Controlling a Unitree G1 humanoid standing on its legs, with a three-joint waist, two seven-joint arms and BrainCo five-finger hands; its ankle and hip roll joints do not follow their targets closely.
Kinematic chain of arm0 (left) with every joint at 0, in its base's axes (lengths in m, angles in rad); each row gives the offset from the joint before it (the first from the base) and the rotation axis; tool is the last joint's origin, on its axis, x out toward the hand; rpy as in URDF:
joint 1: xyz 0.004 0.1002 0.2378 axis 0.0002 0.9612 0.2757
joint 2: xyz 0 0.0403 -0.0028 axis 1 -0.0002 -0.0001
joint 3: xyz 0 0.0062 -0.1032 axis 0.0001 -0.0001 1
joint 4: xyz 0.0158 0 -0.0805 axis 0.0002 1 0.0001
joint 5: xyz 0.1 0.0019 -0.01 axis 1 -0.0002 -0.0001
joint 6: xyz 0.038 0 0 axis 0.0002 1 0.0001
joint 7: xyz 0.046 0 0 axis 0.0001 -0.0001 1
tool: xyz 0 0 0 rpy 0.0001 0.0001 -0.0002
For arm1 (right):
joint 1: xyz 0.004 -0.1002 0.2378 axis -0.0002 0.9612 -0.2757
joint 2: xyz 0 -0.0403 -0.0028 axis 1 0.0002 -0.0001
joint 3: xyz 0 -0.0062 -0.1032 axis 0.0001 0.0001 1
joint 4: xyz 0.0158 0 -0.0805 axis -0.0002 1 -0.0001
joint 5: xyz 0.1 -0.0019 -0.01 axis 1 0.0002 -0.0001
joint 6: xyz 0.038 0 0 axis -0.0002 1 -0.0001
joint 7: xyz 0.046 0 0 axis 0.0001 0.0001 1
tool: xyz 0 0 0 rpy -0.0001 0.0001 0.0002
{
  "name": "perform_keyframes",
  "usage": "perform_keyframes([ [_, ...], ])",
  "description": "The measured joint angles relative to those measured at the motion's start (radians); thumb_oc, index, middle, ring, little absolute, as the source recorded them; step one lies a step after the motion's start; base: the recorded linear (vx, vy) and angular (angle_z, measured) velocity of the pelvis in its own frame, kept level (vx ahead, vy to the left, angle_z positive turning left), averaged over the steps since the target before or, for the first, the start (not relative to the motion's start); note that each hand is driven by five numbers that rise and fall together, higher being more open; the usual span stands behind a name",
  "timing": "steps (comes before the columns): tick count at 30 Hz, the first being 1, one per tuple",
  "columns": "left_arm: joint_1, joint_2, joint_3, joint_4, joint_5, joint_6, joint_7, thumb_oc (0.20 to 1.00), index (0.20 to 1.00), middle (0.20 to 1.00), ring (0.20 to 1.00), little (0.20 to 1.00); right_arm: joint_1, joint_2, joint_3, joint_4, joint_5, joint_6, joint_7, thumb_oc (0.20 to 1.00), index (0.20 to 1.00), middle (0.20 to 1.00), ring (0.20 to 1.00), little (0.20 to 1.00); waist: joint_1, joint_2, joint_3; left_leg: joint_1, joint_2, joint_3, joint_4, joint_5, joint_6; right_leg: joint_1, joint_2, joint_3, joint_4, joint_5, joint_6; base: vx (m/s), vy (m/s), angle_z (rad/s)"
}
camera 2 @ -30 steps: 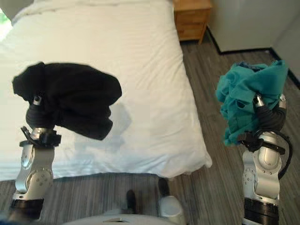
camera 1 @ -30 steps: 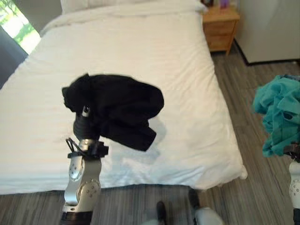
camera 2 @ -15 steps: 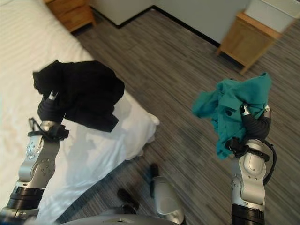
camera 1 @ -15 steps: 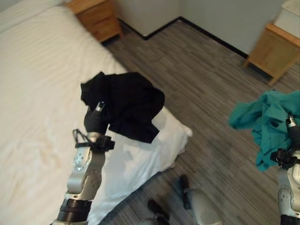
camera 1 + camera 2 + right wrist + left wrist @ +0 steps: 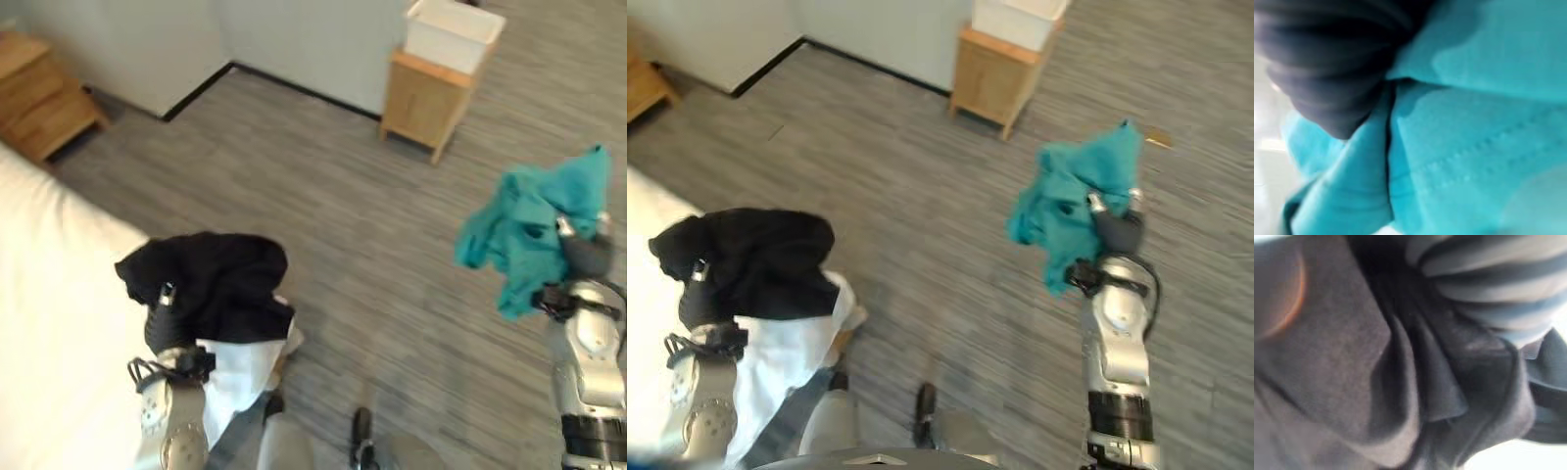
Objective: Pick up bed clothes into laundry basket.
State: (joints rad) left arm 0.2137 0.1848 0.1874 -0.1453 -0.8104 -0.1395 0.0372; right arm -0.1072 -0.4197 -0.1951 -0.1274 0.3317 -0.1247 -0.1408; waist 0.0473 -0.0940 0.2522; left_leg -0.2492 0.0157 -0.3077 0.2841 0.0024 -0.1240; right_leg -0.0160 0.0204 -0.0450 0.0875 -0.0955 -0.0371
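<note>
A black garment is bunched over my left hand, held up above the bed's corner; the thumb presses into the cloth and the fingers are buried in it. My right hand holds a teal garment up over the wooden floor, the cloth hanging down beside the wrist. Close up, dark folds of the black garment lie against the left hand's ribbed cover, and the teal garment lies against the right hand's cover. A white laundry basket sits on a small wooden cabinet by the far wall.
The white bed takes up the lower left, its corner under the black garment. A wooden nightstand stands at the upper left by the wall. Grey plank floor stretches between the bed and the cabinet.
The camera has swung right, off the bed and onto the floor; the cabinet with the white basket has come into view. Both hands keep their garments raised.
</note>
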Motion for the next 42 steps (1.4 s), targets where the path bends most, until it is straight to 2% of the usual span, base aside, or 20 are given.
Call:
perform_keyframes([
  [2, -0.015, -0.017, 0.042, 0.006, 0.000, -0.003, -0.002, 0.200, 0.200, 0.200, 0.200, 0.200, 0.083, 0.056, -0.072, -0.017, 0.002, -0.009, -0.002, 0.200, 0.200, 0.200, 0.200, 0.200, -0.021, 0.044, -0.035, 0.011, -0.086, 0.043, -0.011, 0.001, 0.014, 0.024, 0.036, 0.010, -0.033, 0.006, -0.015, 0.07, 0.123, -0.40],
  [4, -0.046, -0.016, 0.052, 0.006, 0.000, -0.004, -0.002, 0.200, 0.200, 0.200, 0.200, 0.200, 0.133, 0.062, -0.120, -0.017, 0.002, -0.009, -0.003, 0.200, 0.200, 0.200, 0.200, 0.200, -0.039, 0.052, -0.037, 0.044, -0.114, 0.085, -0.090, 0.011, 0.052, 0.024, 0.042, 0.013, -0.045, 0.022, -0.012, -0.02, 0.127, -0.04],
  [5, -0.057, -0.015, 0.054, 0.007, 0.000, -0.004, 0.000, 0.200, 0.200, 0.200, 0.200, 0.200, 0.145, 0.073, -0.132, -0.016, 0.004, -0.008, -0.003, 0.200, 0.200, 0.200, 0.200, 0.200, -0.045, 0.056, -0.036, 0.075, -0.114, 0.065, -0.140, 0.024, 0.089, 0.016, 0.048, 0.022, -0.037, 0.023, -0.009, -0.01, 0.113, -0.20],
  [8, -0.076, -0.015, 0.042, 0.009, 0.000, -0.004, -0.001, 0.200, 0.200, 0.200, 0.200, 0.200, 0.144, 0.079, -0.120, -0.017, 0.020, -0.005, 0.013, 0.200, 0.200, 0.200, 0.200, 0.200, -0.050, 0.084, -0.020, 0.125, -0.101, 0.090, -0.231, 0.035, 0.134, 0.004, 0.044, 0.069, -0.025, 0.023, 0.011, 0.00, 0.166, -0.43],
  [12, -0.084, -0.014, 0.035, 0.022, 0.000, -0.004, -0.001, 0.200, 0.200, 0.200, 0.200, 0.200, 0.136, 0.097, -0.081, -0.018, 0.022, -0.003, 0.020, 0.200, 0.200, 0.200, 0.200, 0.200, -0.044, 0.104, -0.009, 0.137, -0.099, 0.164, -0.271, 0.045, 0.153, -0.017, 0.033, 0.137, -0.029, 0.030, 0.043, 0.02, 0.120, -0.50],
  [22, -0.082, 0.016, 0.060, 0.033, 0.009, -0.004, 0.017, 0.200, 0.200, 0.200, 0.200, 0.200, 0.129, 0.106, -0.074, -0.015, 0.023, 0.016, 0.020, 0.200, 0.200, 0.200, 0.200, 0.200, -0.041, 0.091, 0.001, 0.192, -0.107, 0.249, -0.348, 0.060, 0.193, -0.025, 0.019, 0.220, -0.028, 0.029, 0.075, 0.07, 0.094, -0.28],
  [24, -0.095, 0.030, 0.062, 0.057, 0.030, -0.004, 0.031, 0.200, 0.200, 0.200, 0.200, 0.200, 0.120, 0.106, -0.068, -0.015, 0.023, 0.016, 0.020, 0.200, 0.200, 0.200, 0.200, 0.200, -0.035, 0.098, 0.012, 0.207, -0.098, 0.263, -0.349, 0.058, 0.211, -0.057, 0.027, 0.204, 0.067, 0.000, 0.111, 0.09, 0.128, -0.23],
  [25, -0.102, 0.038, 0.064, 0.071, 0.047, -0.005, 0.039, 0.200, 0.200, 0.200, 0.200, 0.200, 0.112, 0.105, -0.061, -0.016, 0.022, 0.016, 0.020, 0.200, 0.200, 0.200, 0.200, 0.200, -0.028, 0.106, 0.023, 0.217, -0.092, 0.271, -0.341, 0.038, 0.224, -0.107, 0.040, 0.173, 0.186, -0.006, 0.131, 0.07, 0.059, -0.44],
  [26, -0.110, 0.058, 0.061, 0.082, 0.050, -0.007, 0.047, 0.200, 0.200, 0.200, 0.200, 0.200, 0.093, 0.106, -0.053, -0.021, 0.022, 0.016, 0.022, 0.200, 0.200, 0.200, 0.200, 0.200, -0.020, 0.114, 0.051, 0.231, -0.078, 0.296, -0.328, 0.038, 0.218, -0.199, 0.048, 0.113, 0.379, -0.010, 0.175, 0.14, 0.072, -0.32],
  [28, -0.109, 0.061, 0.052, 0.082, 0.054, -0.011, 0.054, 0.200, 0.200, 0.200, 0.200, 0.200, 0.111, 0.105, -0.053, -0.034, 0.022, 0.015, 0.021, 0.200, 0.200, 0.200, 0.200, 0.200, -0.035, 0.113, 0.055, 0.235, -0.090, 0.284, -0.302, -0.007, 0.251, -0.285, 0.020, 0.096, 0.523, -0.039, 0.170, 0.39, 0.045, 0.01],
  [29, -0.127, 0.063, 0.043, 0.083, 0.074, -0.015, 0.069, 0.200, 0.200, 0.200, 0.200, 0.200, 0.114, 0.106, -0.057, -0.056, 0.022, 0.014, 0.019, 0.200, 0.200, 0.200, 0.200, 0.200, -0.065, 0.123, 0.075, 0.217, -0.095, 0.263, -0.275, -0.027, 0.258, -0.343, -0.001, 0.103, 0.499, -0.048, 0.160, 0.57, -0.049, 0.41],
  [32, -0.200, 0.064, 0.029, 0.091, 0.086, -0.015, 0.071, 0.200, 0.200, 0.200, 0.200, 0.200, 0.139, 0.109, -0.070, -0.073, 0.022, 0.015, 0.018, 0.200, 0.200, 0.200, 0.200, 0.200, -0.119, 0.141, 0.085, 0.200, -0.091, 0.201, -0.259, -0.036, 0.242, -0.371, -0.031, 0.093, 0.278, -0.034, 0.147, 0.44, -0.085, 0.55],
  [33, -0.247, 0.066, 0.024, 0.110, 0.086, -0.017, 0.071, 0.200, 0.200, 0.200, 0.200, 0.200, 0.151, 0.124, -0.074, -0.071, 0.022, 0.014, 0.018, 0.200, 0.200, 0.200, 0.200, 0.200, -0.130, 0.139, 0.084, 0.202, -0.089, 0.182, -0.255, -0.040, 0.240, -0.361, -0.053, 0.046, 0.107, 0.013, 0.160, 0.35, -0.107, 0.38],
  [35, -0.259, 0.067, 0.014, 0.116, 0.087, -0.021, 0.071, 0.200, 0.200, 0.200, 0.200, 0.200, 0.156, 0.131, -0.073, -0.072, 0.023, 0.013, 0.018, 0.200, 0.200, 0.200, 0.200, 0.200, -0.138, 0.124, 0.081, 0.212, -0.093, 0.180, -0.236, -0.073, 0.247, -0.374, -0.078, 0.014, -0.005, 0.069, 0.158, 0.51, -0.170, 0.18],
  [36, -0.258, 0.064, 0.012, 0.119, 0.087, -0.021, 0.071, 0.200, 0.200, 0.200, 0.200, 0.200, 0.156, 0.132, -0.072, -0.072, 0.022, 0.013, 0.018, 0.200, 0.200, 0.200, 0.200, 0.200, -0.148, 0.125, 0.081, 0.217, -0.093, 0.171, -0.222, -0.093, 0.247, -0.379, -0.085, 0.001, -0.025, 0.085, 0.157, 0.48, -0.167, 0.51],
  [37, -0.257, 0.060, -0.001, 0.128, 0.086, -0.022, 0.071, 0.200, 0.200, 0.200, 0.200, 0.200, 0.163, 0.134, -0.073, -0.071, 0.022, 0.014, 0.018, 0.200, 0.200, 0.200, 0.200, 0.200, -0.185, 0.127, 0.080, 0.232, -0.091, 0.126, -0.182, -0.144, 0.221, -0.353, -0.094, -0.004, -0.030, 0.113, 0.152, 0.50, -0.187, 0.76],
  [38, -0.252, 0.056, -0.019, 0.128, 0.086, -0.022, 0.071, 0.200, 0.200, 0.200, 0.200, 0.200, 0.179, 0.133, -0.074, -0.071, 0.022, 0.014, 0.019, 0.200, 0.200, 0.200, 0.200, 0.200, -0.197, 0.122, 0.076, 0.268, -0.088, 0.104, -0.182, -0.161, 0.209, -0.324, -0.097, -0.001, 0.001, 0.122, 0.139, 0.48, -0.189, 0.88],
  [40, -0.203, 0.055, -0.036, 0.122, 0.087, -0.025, 0.062, 0.200, 0.200, 0.200, 0.200, 0.200, 0.207, 0.136, -0.062, -0.054, 0.023, 0.011, 0.023, 0.200, 0.200, 0.200, 0.200, 0.200, -0.198, 0.090, 0.015, 0.347, -0.079, 0.097, -0.216, -0.210, 0.188, -0.256, -0.100, -0.004, 0.038, 0.113, 0.124, 0.36, -0.179, 0.32],
  [41, -0.177, 0.043, -0.039, 0.121, 0.086, -0.025, 0.062, 0.200, 0.200, 0.200, 0.200, 0.200, 0.205, 0.133, -0.060, -0.039, 0.023, 0.012, 0.026, 0.200, 0.200, 0.200, 0.200, 0.200, -0.198, 0.105, -0.007, 0.352, -0.058, 0.107, -0.150, -0.238, 0.136, -0.239, -0.077, -0.022, 0.054, 0.134, 0.120, 0.46, -0.356, 0.09],
  [42, -0.162, 0.041, -0.054, 0.122, 0.086, -0.024, 0.056, 0.200, 0.200, 0.200, 0.200, 0.200, 0.202, 0.132, -0.059, -0.014, 0.026, 0.012, 0.028, 0.200, 0.200, 0.200, 0.200, 0.200, -0.201, 0.104, -0.019, 0.286, -0.039, 0.138, 0.069, -0.272, 0.093, -0.201, -0.055, -0.044, 0.059, 0.144, 0.097, 0.52, -0.425, 0.10],
])
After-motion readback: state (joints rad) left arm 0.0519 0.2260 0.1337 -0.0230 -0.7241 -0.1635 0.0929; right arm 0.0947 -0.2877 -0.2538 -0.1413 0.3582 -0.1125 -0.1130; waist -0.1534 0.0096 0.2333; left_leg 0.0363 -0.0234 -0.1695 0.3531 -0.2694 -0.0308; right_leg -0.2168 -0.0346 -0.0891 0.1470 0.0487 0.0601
